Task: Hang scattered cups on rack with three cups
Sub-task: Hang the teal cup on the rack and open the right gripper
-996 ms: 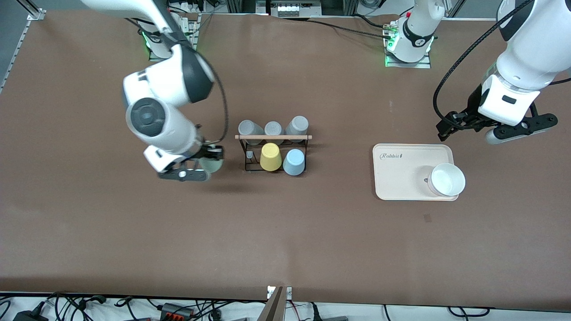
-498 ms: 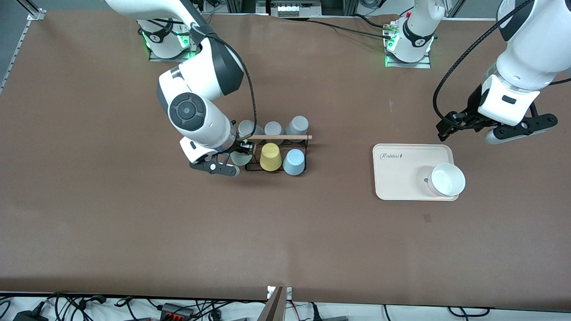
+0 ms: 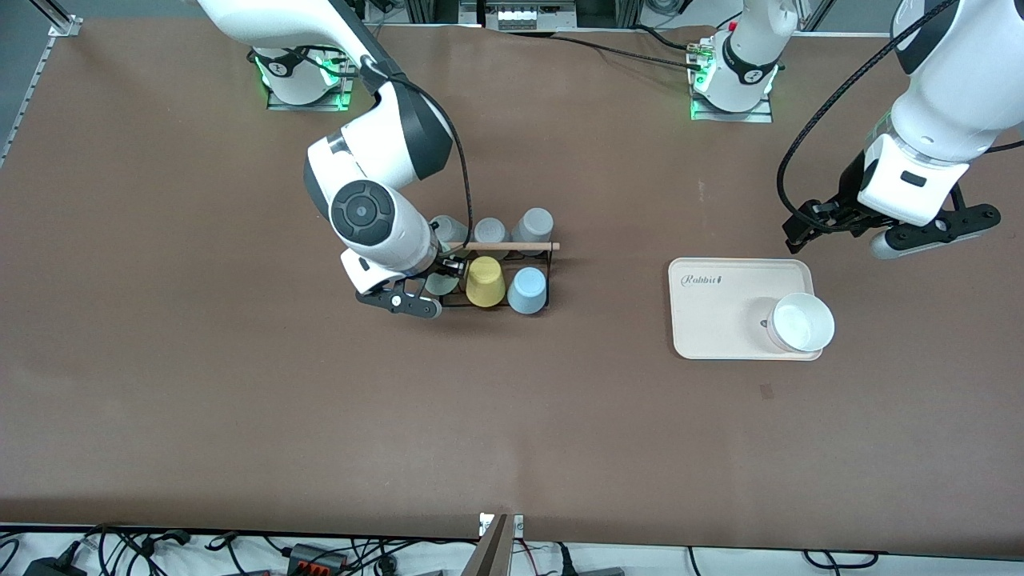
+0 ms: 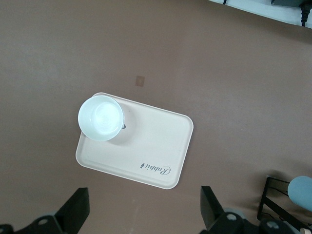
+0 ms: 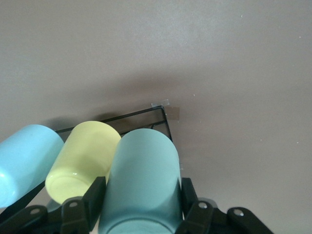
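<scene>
The black wire rack (image 3: 534, 307) with a wooden rod (image 3: 512, 246) stands mid-table. On its side nearer the front camera hang a yellow cup (image 3: 485, 282) and the light blue cup (image 3: 528, 290). My right gripper (image 3: 438, 280) is shut on the sage-green cup (image 3: 441, 282) and holds it at the rack's free end, beside the yellow cup. In the right wrist view the green cup (image 5: 141, 180) sits between the fingers (image 5: 94, 195), next to the yellow cup (image 5: 85, 158) and blue cup (image 5: 24, 158). My left gripper (image 4: 144, 214) is open and empty, waiting over the table beside the tray.
Three grey cups (image 3: 490, 230) hang on the rack's side nearer the robots. A beige tray (image 3: 720, 308) with a white bowl (image 3: 800, 322) lies toward the left arm's end.
My right gripper has carried the sage-green cup from beside the rack in to the rack's free end, next to the yellow cup. The left arm has not moved.
</scene>
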`<state>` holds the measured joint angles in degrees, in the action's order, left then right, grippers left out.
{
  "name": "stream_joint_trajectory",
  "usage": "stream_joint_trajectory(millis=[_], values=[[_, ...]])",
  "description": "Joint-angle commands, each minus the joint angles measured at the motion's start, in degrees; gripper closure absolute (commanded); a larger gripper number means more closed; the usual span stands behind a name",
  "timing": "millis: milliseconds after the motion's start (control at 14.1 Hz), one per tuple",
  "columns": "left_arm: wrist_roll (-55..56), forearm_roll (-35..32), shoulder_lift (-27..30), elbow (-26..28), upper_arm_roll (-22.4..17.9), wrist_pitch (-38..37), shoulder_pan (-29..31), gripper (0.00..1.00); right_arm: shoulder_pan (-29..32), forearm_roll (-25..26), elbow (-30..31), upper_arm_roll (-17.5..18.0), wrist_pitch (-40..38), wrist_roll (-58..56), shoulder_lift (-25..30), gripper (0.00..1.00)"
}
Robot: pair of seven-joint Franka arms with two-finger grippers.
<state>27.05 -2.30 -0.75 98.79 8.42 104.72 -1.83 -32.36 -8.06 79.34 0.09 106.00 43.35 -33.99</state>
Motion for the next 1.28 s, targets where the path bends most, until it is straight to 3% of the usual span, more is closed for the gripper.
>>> stream_joint_trajectory(millis=[0, 1067, 1138, 1209], values=[[-1.29, 0.01, -0.04, -0.26, 0.02, 0.14, 0.16, 0.0, -0.69, -0.9, -2.17, -0.26, -0.44, 1.22, -1.87, 0.68], [-1.29, -0.07, 0.22, -0.18, 0.28, -0.91, 0.16, 0.0, -0.69, -1.17, -2.17, -0.26, 2.72, 1.22, -5.65, 0.66], [-1.03, -0.08, 0.31, -0.18, 0.45, -1.18, -0.02, 0.0, -0.69, -1.34, -2.17, -0.26, 2.9, 1.22, -5.65, 0.58], [-1.29, -0.08, 0.31, -0.18, 0.54, -1.27, 0.07, 0.0, -0.69, -2.47, -2.17, -0.26, 3.16, 1.48, -5.65, 0.17]])
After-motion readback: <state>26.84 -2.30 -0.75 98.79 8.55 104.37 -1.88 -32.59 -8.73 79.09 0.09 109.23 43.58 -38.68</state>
